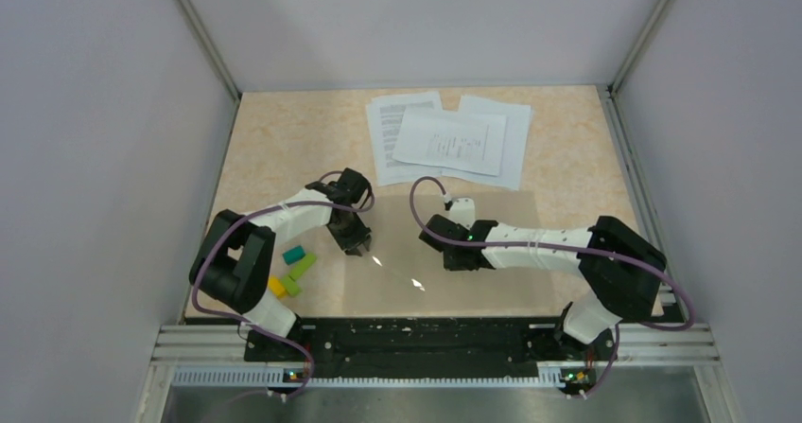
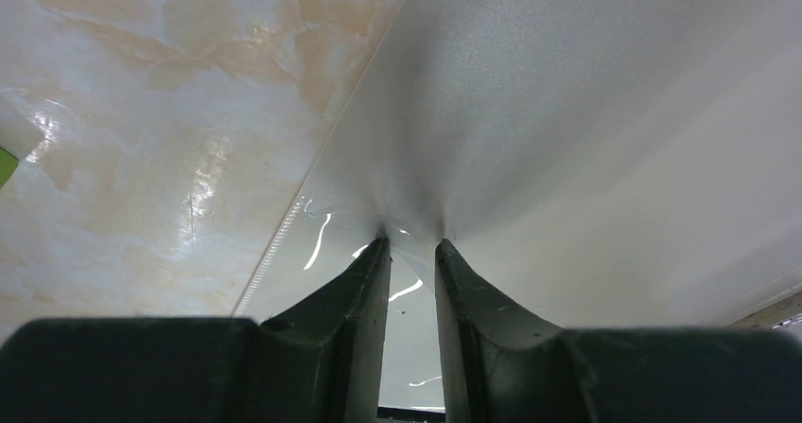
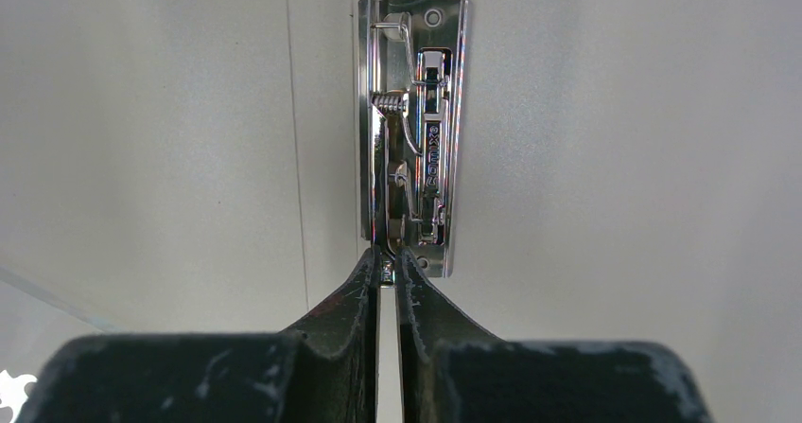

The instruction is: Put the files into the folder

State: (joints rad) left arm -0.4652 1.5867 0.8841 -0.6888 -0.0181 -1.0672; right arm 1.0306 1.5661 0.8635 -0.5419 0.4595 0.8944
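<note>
Two grippers, both busy. The left gripper (image 2: 411, 245) is pinched on the clear pocket inside the folder's left cover (image 2: 586, 111), which rises toward 12 o'clock in its wrist view. The right gripper (image 3: 390, 255) has its jaws almost together on the near end of the clip (image 3: 414, 139); the clip's long axis runs straight on to 12 o'clock from the fingertips.

The folder (image 1: 492, 290) lies flat at the near middle of the bench (image 1: 284, 149). The files (image 1: 449, 139) are a loose stack at 12 o'clock from both grippers, near the folder's far edge. The right gripper is nearer to them. The blocks (image 1: 295, 265) sit at 8 o'clock of the left gripper, just beside the folder. My read is that the files need a straight pull toward 6 o'clock, but the right gripper stands in that lane.
</note>
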